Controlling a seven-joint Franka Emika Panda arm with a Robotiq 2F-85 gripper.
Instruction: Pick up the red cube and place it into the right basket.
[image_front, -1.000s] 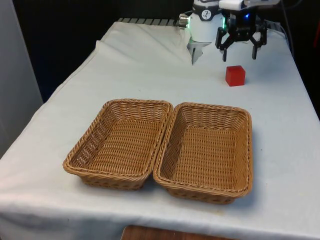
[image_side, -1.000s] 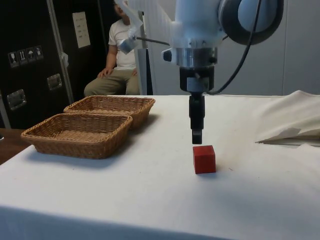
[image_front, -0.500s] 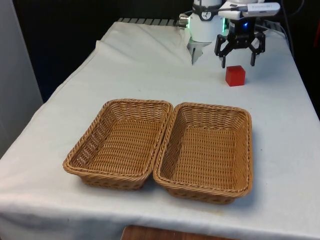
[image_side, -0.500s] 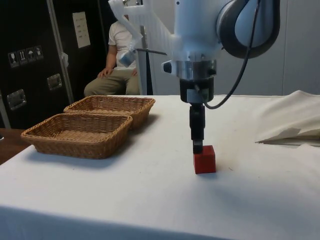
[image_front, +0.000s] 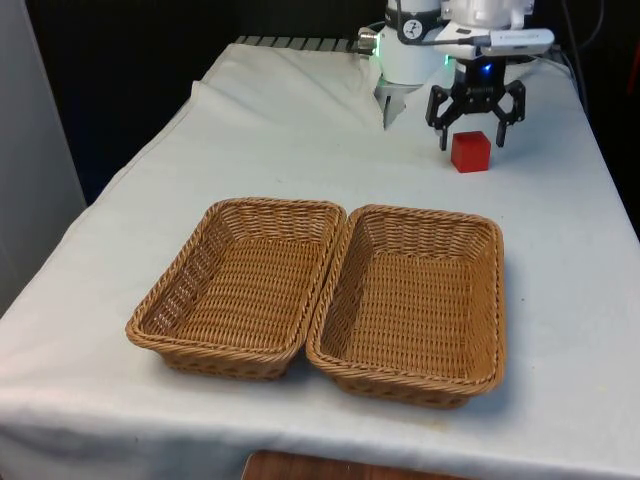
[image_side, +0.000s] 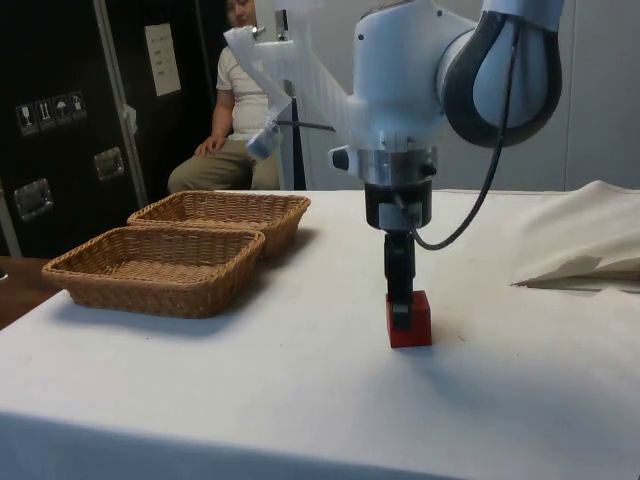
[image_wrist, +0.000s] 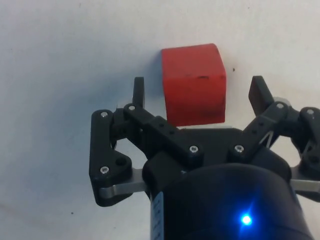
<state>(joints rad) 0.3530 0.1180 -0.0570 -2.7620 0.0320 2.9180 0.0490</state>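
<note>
Bare white-clothed bench (image_front: 560, 260) lay open between the small red cube (image_front: 470, 151) and the right-hand woven wicker basket (image_front: 415, 300), whose raised rim stood in the way.

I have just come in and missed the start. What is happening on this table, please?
A white robot arm has its gripper open and lowered around a red cube on the white cloth. The fingers stand on either side of the cube, with gaps, so it is not yet grasped. Two wicker baskets lie side by side, both with nothing in them. A person sits behind the table.
</note>
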